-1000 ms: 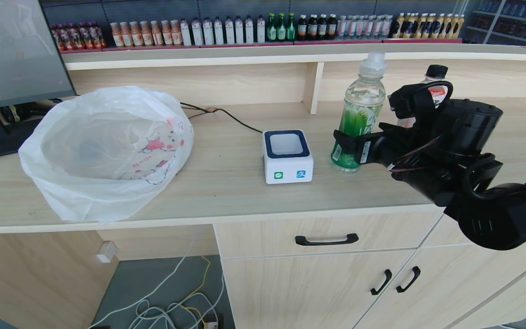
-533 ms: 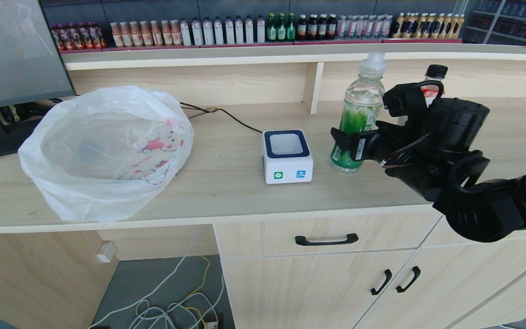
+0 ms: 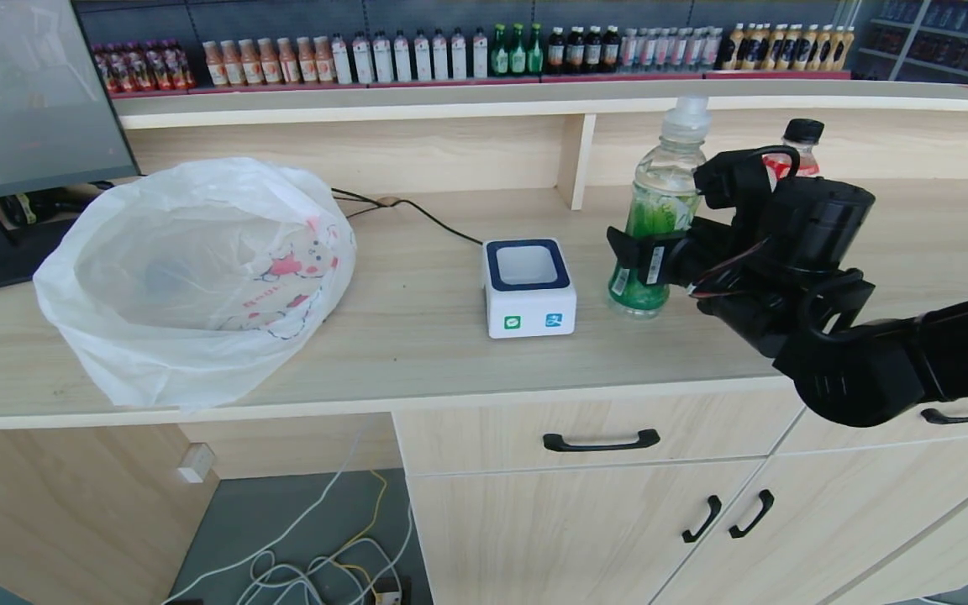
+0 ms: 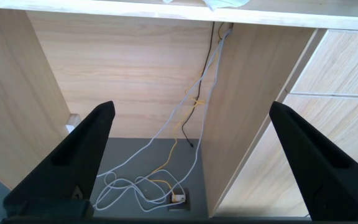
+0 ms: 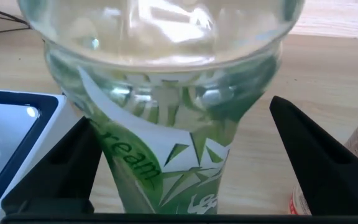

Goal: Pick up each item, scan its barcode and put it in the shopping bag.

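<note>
Clear plastic with a green label and a pale cap, the bottle [image 3: 660,214] stands upright on the bench [image 3: 417,336], between the right jaws. They are open, one finger on each side of its labelled waist, and not clamped. Its upper body is see-through, and whether it holds liquid is hard to tell. Behind those jaws a black-capped bottle [image 3: 802,132] is mostly hidden by the arm. Just beside them, on the robot's left, sits the white box scanner [image 3: 528,291] with its dark-framed window. Well apart that way slumps the translucent, crinkled shopping bag [image 3: 198,277], mouth agape and contents unclear. The left jaws gape wide in front of the bench, above floor cables [image 4: 154,180].
</note>
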